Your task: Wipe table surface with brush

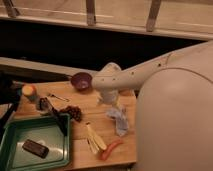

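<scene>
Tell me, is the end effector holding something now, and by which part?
Nothing is held. The end effector hangs open above the table surface, and the brush lies untouched by the green tray.

Seemingly a lab test spot — wooden table (81,151), green tray (47,134) (banana (95,140) beside), railing (90,12) behind.

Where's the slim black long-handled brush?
Camera view, left side: the brush lies across the green plastic tray's rim, beside the dark grapes. The gripper hangs beside the round purple bowl.

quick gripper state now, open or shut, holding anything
gripper: open, holding nothing, over the table surface next to the purple bowl
</scene>
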